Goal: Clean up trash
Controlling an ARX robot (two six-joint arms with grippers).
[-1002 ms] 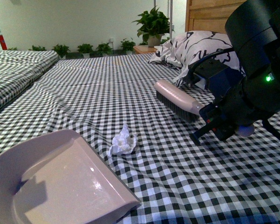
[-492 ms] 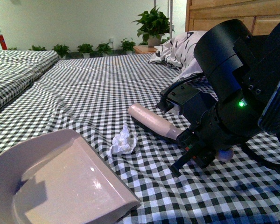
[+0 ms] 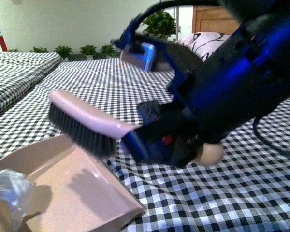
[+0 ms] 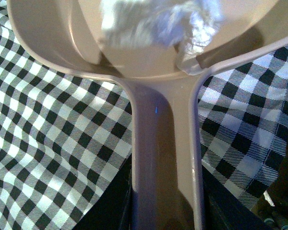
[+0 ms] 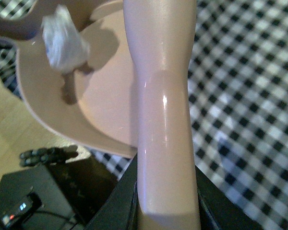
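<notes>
- The trash (image 3: 8,189), a crumpled white paper wad, lies inside the dustpan (image 3: 87,193), near its back wall; sweeping appears done.
- The right gripper (image 5: 165,211) clamps the brush (image 3: 84,121) handle, bristles over the pan mouth.
- The left gripper (image 4: 165,215) clamps the dustpan handle.
- Remaining: emptying the pan, judging by the task.
- The pillow (image 3: 208,38) lies well apart; nothing obstructs.
</notes>
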